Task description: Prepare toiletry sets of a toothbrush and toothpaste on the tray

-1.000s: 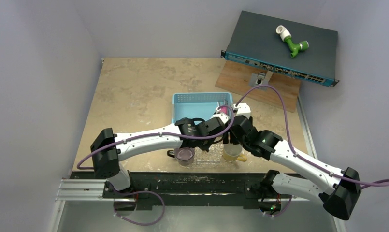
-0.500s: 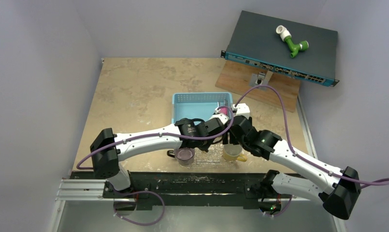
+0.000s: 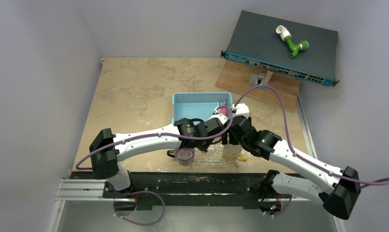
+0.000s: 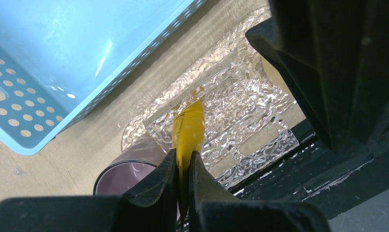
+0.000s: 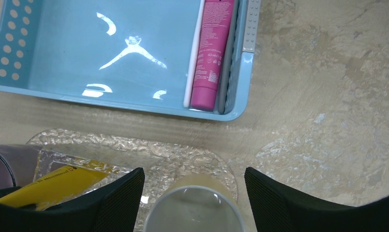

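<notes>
Yellow toothpaste [image 4: 187,128] is pinched between the left jaws, pointing to 12 o'clock over the tray [image 4: 240,96]. Right jaws gape wide, pink toothpaste [image 5: 212,53] at their 12 o'clock.

The left arm [image 3: 144,140] and right arm [image 3: 291,155] meet at the blue basket's [image 3: 194,102] near side — a pink tube [image 3: 223,111] lies at its right end. A purple cup [image 3: 185,155] and a yellowish cup [image 3: 232,153] flank what may be the clear tray [image 3: 209,156].
</notes>
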You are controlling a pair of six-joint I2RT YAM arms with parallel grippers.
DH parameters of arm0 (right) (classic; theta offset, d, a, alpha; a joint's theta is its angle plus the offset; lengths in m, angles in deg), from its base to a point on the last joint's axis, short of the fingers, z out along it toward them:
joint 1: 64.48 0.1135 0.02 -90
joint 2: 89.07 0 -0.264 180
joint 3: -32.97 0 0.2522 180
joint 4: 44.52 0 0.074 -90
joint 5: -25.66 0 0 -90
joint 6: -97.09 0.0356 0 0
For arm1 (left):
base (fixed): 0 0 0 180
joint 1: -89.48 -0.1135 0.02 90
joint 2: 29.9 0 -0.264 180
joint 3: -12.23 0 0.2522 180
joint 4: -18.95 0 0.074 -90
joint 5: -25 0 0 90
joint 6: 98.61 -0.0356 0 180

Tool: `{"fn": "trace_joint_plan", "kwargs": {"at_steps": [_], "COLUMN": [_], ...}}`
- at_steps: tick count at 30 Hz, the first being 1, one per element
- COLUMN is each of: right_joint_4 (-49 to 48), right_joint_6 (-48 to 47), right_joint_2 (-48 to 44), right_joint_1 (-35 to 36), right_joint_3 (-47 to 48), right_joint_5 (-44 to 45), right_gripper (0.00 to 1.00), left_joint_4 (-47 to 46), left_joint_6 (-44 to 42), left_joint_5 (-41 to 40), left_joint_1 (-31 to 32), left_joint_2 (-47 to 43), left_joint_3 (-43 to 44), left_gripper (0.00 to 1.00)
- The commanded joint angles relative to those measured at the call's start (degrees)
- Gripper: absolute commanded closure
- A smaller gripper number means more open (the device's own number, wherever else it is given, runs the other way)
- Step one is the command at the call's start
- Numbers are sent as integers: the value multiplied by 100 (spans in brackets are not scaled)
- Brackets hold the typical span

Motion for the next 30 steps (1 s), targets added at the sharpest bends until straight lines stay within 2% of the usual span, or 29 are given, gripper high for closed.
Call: {"fn": "trace_joint_plan", "kwargs": {"at_steps": [1, 14, 20, 26, 30], "right_joint_4": [-491, -480, -480, -506, -506], "right_joint_6": [152, 173, 170, 165, 141], "right_joint_2": [-81, -89, -115, -108, -99], "right_joint_1": [-17, -17, -17, -17, -17], "right_joint_3": [105, 71, 53, 38, 59], "right_joint_5": [127, 127, 119, 109, 108], "right_gripper": [22, 20, 20, 20, 19], "left_joint_4": [519, 457, 468, 518, 542], "left_joint_6": [74, 48, 31, 16, 3], "left_joint_5": [89, 246, 254, 265, 283], "left_joint_1": [-25, -26, -26, -28, -26], "left_joint_2": [36, 215, 276, 365, 321], "left_joint_3": [-144, -136, -109, -74, -37], "left_gripper": [100, 97, 93, 85, 76]}}
